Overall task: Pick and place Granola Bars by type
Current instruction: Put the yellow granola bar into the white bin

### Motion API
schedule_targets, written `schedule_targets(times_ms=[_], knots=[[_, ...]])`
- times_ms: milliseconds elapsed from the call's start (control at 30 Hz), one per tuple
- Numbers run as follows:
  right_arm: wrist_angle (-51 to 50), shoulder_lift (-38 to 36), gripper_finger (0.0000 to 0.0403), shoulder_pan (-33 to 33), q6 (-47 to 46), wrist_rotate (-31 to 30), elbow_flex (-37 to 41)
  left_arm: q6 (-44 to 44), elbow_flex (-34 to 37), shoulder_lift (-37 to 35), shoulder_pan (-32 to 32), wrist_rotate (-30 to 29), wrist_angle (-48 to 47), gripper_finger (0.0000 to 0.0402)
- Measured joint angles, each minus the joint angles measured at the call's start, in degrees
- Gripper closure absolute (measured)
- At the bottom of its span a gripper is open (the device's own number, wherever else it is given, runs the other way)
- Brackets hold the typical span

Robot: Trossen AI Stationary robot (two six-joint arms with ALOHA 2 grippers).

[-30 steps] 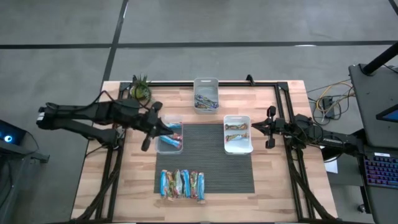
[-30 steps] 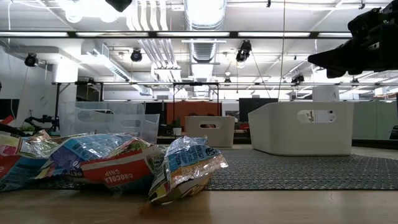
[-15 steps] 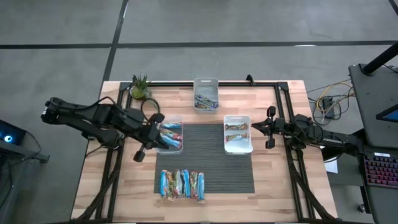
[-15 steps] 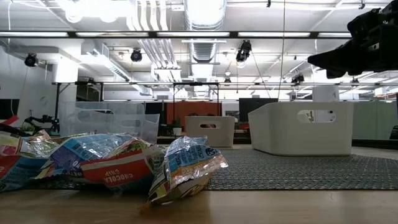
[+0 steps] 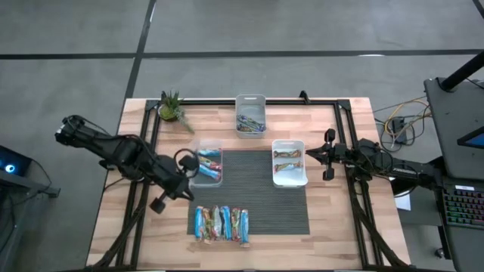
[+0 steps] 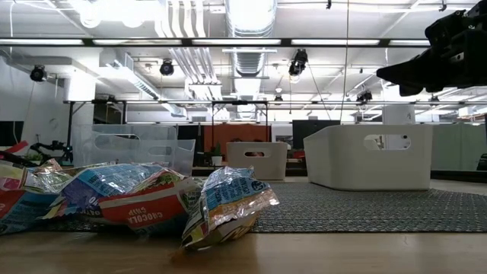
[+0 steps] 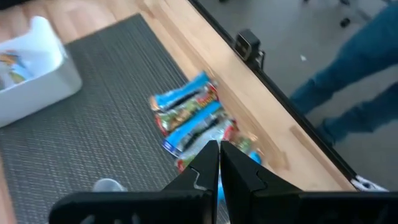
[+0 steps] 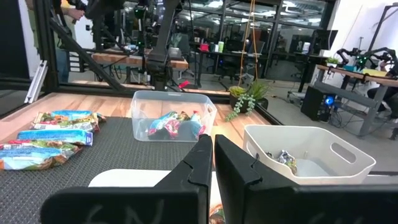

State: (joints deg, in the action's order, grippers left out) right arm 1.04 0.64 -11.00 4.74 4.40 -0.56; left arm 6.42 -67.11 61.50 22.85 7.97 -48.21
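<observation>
Granola bars (image 5: 221, 224) lay near the table's front edge; our left gripper (image 5: 187, 177), closed and empty, needed opening to pick one.

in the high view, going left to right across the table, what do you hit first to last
left gripper → clear bin holding bars → far bin → white bin on the mat's right side → right gripper. The row of granola bars overlaps these in the order, so it is left out.
</observation>
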Motion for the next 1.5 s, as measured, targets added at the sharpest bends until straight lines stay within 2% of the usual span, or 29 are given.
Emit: schedule_targets(times_ms=[233, 367, 667, 833, 1500], knots=[[0.00, 0.00, 0.0394, -0.01, -0.05, 0.01, 0.00, 0.29, 0.00, 1.45, 4.03, -0.11, -2.80, 0.0402], [0.00, 0.00, 0.0394, 0.00, 0.22, 0.00, 0.00, 3.94, 0.00, 3.15, 6.17, -0.13, -4.15, 0.0402], [0.00, 0.00, 0.0394, -0.01, -0.04, 0.00, 0.00, 9.37, 0.00, 8.06, 9.50, -5.51, -4.35, 0.0402], [0.00, 0.00, 0.0394, -0.02, 0.07, 0.01, 0.00, 10.49, 0.00, 10.56, 10.19, -8.70, -4.35, 0.0402], [0.00, 0.00, 0.0394, -0.01, -0.04, 0.01, 0.00, 9.64, 0.02, 12.24, 10.97, -8.96, -4.08, 0.0402]])
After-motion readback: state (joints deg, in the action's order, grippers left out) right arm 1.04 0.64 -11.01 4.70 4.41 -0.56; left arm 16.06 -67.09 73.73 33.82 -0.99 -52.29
